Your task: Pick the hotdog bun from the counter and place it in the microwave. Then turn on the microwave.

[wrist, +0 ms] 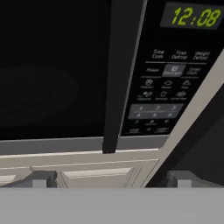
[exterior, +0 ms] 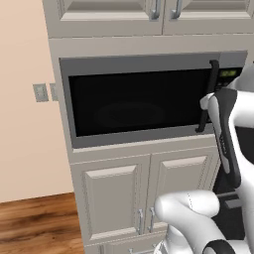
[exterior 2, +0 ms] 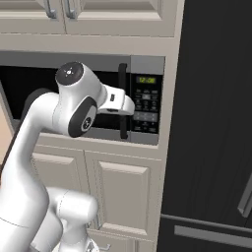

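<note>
The microwave (exterior: 134, 101) is built into the pale cabinet wall, and its black glass door is shut. Its black vertical bar handle (wrist: 124, 74) runs down the middle of the hand view, beside the dark keypad (wrist: 164, 94) and a green display (wrist: 194, 16) reading 12:08. My gripper (wrist: 111, 179) is open, one fingertip (wrist: 41, 178) far to the left of the other, and nothing sits between them. It hovers just in front of the handle's lower half (exterior 2: 127, 106), close to the keypad (exterior 2: 146, 110). The hotdog bun and the counter are out of view.
Pale cabinet doors (exterior: 114, 198) sit below the microwave and more (exterior: 109, 15) above it. A tall black fridge (exterior 2: 211, 123) stands right of the keypad. To the left are a beige wall with a switch plate (exterior: 40, 92) and wooden floor (exterior: 34, 223).
</note>
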{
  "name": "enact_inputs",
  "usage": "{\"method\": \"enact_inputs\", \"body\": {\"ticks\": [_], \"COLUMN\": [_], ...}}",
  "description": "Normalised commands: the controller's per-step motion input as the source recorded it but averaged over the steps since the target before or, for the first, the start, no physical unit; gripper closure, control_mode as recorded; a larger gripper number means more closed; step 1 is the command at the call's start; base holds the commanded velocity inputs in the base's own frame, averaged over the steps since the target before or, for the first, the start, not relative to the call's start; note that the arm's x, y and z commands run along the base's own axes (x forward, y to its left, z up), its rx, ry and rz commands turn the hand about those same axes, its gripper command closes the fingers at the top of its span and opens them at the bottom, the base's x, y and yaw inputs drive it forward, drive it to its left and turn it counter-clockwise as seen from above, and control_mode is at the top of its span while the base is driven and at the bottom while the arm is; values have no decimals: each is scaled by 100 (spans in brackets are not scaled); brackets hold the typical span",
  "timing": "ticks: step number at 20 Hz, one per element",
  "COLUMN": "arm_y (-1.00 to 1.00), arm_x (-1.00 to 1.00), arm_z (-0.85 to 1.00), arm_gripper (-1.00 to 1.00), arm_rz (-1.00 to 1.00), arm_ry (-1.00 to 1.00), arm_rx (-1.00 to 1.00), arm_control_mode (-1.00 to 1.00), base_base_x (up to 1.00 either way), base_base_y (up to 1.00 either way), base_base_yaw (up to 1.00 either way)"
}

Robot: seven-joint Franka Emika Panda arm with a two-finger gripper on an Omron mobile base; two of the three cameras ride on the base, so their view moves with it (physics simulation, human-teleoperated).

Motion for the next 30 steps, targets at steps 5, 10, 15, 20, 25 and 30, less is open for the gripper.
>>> {"method": "enact_inputs", "body": {"ticks": [5, 10, 15, 20, 25, 30], "arm_y": [0, 0, -2, -7, -9, -5], "arm_x": [22, 31, 34, 25, 23, 25], "arm_z": [4, 0, 0, 0, 0, -2], "arm_gripper": [-100, -100, -100, -100, -100, -100], "arm_rz": [0, 1, 1, 3, 7, 7], "arm_ry": [-3, -1, -1, -4, -6, -4], "arm_rx": [0, 0, 0, 0, 0, 0], "arm_control_mode": [-100, -100, -100, -100, -100, -100], "base_base_x": [0, 0, 0, 0, 0, 0], "base_base_y": [0, 0, 0, 0, 0, 0], "base_base_yaw": [0, 0, 0, 0, 0, 0]}}
